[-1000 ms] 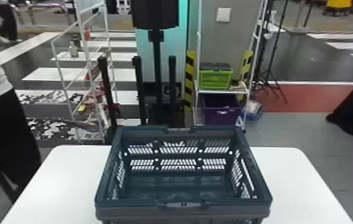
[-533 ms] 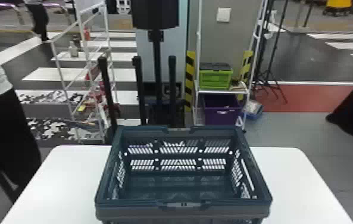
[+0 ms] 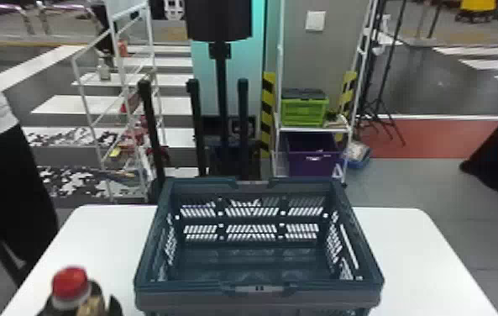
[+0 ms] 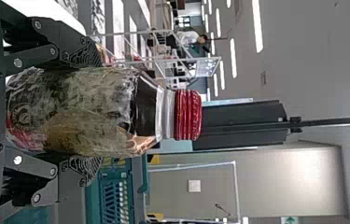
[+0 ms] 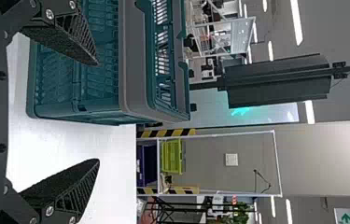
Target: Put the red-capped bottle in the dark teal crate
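Bottle [image 3: 73, 296] with red cap is, in the head view, at the left of the dark teal crate [image 3: 201, 300]; probably it is off the table [image 3: 420, 260], but we cannot see its lower part. We should raise it higher than the crate, then carry it across upright. In the left wrist view, the left gripper [image 4: 91, 112] holds its body; we should lower before releasing. In the right wrist view, the right gripper [image 5: 98, 112] is wide and empty. We count one bottle, one teal crate, two grippers.
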You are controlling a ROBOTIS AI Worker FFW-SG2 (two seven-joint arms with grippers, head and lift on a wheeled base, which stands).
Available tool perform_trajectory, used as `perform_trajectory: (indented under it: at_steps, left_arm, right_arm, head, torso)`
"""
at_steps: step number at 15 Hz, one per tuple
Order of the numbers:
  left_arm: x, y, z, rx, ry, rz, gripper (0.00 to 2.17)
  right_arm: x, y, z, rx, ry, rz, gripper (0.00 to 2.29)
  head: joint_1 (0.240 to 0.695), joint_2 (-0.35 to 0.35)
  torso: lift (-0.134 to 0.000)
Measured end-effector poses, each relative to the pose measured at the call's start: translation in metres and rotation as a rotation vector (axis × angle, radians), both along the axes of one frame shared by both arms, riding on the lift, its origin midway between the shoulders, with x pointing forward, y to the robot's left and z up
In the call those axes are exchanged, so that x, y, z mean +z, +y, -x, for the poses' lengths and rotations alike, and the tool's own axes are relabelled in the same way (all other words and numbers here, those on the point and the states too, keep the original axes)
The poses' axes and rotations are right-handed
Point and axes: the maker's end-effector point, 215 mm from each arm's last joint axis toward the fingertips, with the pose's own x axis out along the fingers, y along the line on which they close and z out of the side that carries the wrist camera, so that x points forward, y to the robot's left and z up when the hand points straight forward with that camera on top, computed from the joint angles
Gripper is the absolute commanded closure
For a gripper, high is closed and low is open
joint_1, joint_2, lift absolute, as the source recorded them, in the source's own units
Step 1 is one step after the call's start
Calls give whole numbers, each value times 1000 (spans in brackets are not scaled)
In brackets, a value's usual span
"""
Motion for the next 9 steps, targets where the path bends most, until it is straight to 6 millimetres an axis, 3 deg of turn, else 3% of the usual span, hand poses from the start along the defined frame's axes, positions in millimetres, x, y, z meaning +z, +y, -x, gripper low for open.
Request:
perform_trajectory:
  at_steps: [4,6,9]
  left_arm:
    - [44,22,-68,9,119,-49,1882]
    - [62,18,-98,-26,170,-49,1882]
    - [62,-5,-142,-102,310,-67,1882]
  right_arm:
    - [-2,-1,2,-9,1,-5,151]
    - [-1,-1,4,-17,-2,-9,151]
    - [2,-1,8,-26,-11,-12,151]
  head:
    - [499,0]
    - [499,0]
    - [499,0]
  torso:
    - [0]
    - [0]
    - [0]
